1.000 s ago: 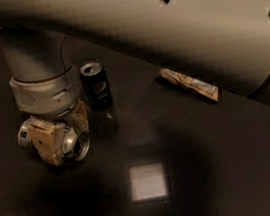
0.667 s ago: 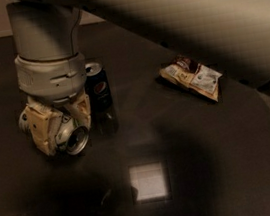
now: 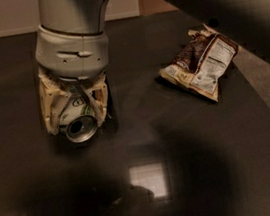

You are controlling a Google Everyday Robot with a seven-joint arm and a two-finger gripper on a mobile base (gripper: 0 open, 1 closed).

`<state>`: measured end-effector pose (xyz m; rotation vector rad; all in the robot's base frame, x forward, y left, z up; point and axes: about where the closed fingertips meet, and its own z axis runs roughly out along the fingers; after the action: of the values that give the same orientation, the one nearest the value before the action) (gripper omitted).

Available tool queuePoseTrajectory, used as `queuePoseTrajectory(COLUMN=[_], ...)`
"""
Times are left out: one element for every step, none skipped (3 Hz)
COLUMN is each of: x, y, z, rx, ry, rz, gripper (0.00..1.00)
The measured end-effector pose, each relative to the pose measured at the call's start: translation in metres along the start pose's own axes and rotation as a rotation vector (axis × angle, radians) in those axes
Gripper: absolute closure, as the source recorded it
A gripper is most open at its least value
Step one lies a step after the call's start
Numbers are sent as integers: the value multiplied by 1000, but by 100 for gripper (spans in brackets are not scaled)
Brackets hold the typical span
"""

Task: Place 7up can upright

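The 7up can (image 3: pixel 78 119) is white and silver with green markings. It lies tilted, almost on its side, with its silver top facing the camera, low over the dark table (image 3: pixel 180 138). My gripper (image 3: pixel 75 111) comes down from above at the left and its cream fingers (image 3: pixel 49 110) are shut on the can from both sides. The dark blue Pepsi can is hidden behind my gripper.
A crumpled snack bag (image 3: pixel 200 65) lies on the table at the right. The table's right edge (image 3: pixel 269 90) runs diagonally past the bag. My arm crosses the top right of the view. Bright light spots reflect on the tabletop at the front.
The gripper has moved up and now hides the Pepsi can. The gripper still holds the 7up can tilted, with its top facing forward.
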<state>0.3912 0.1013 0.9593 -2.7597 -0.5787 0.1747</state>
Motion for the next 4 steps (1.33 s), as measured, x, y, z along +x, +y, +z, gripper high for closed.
queuePoseTrajectory(x=[-11,-17,-17,-21], y=[7,7,3,2], z=[-20,-40,-44,-50], rx=[28,80,90,125], ry=[67,168,189,242], rz=[175,308,308,384], gripper=[100,100,100,100])
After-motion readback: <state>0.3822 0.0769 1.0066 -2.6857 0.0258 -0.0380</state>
